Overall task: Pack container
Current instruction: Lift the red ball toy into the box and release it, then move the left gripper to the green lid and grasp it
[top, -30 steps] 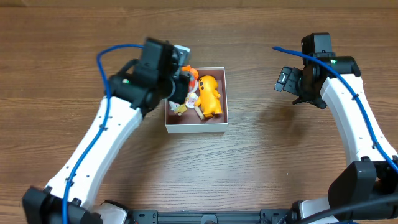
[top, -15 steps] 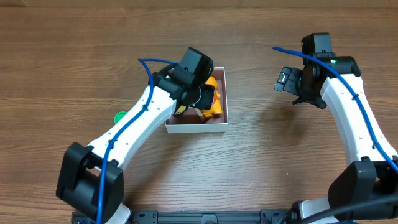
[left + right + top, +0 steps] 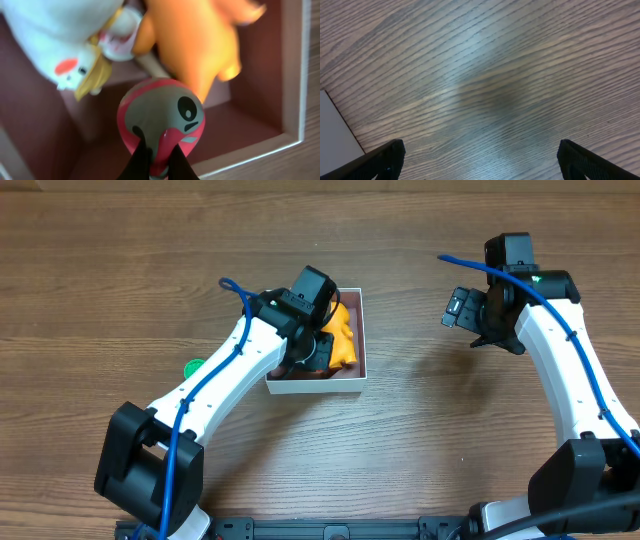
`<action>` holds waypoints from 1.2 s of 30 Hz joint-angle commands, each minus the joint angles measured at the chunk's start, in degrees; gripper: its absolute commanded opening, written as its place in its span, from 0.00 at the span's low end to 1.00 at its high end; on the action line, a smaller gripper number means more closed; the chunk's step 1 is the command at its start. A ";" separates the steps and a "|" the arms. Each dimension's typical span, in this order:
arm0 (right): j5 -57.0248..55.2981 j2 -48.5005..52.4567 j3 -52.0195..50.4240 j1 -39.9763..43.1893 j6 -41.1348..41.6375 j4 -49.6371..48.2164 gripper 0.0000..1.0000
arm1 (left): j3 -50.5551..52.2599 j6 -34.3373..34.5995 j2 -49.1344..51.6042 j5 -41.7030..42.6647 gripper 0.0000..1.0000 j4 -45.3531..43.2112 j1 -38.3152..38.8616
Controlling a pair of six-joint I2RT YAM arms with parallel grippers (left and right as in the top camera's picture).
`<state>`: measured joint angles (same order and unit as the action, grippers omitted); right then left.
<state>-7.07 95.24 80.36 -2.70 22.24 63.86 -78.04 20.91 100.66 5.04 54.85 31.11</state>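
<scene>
The container (image 3: pixel 318 389) sits just left of centre in the overhead view; inside it the left gripper (image 3: pixel 156 152) pinches a round pink-and-grey toy (image 3: pixel 162 115) beside an orange toy (image 3: pixel 195 40). At upper right, the right gripper (image 3: pixel 482 160) hovers over the wooden table (image 3: pixel 495 75) — fingers spread wide.

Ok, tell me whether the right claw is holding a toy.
No, the right claw is open, its fingers spread over the bare wooden table.

Tabletop (image 3: pixel 420 450): brown wood, fills the whole overhead view. Grain runs side to side in fine darker streaks. Finish: smooth, low sheen, with a pale soft glare across the boards in the right wrist view. Light: even, from above. Shadows: faint, soft-edged, lying on the wood.
</scene>
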 commanded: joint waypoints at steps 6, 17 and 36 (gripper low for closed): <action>-0.81 0.09 1.03 0.15 -0.11 -0.31 1.00 | -0.87 4.02 0.20 -7.23 0.04 5.03 0.09; -0.81 0.09 1.03 0.15 -0.11 -0.31 1.00 | -0.87 5.07 0.20 -11.87 0.04 8.35 0.09; -0.81 0.09 1.03 0.15 -0.11 -0.31 1.00 | -12.85 10.91 -13.38 -17.62 0.55 21.73 -12.37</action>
<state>-7.09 95.24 80.36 -2.70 22.24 63.90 -89.41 28.08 92.62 -9.58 73.38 22.57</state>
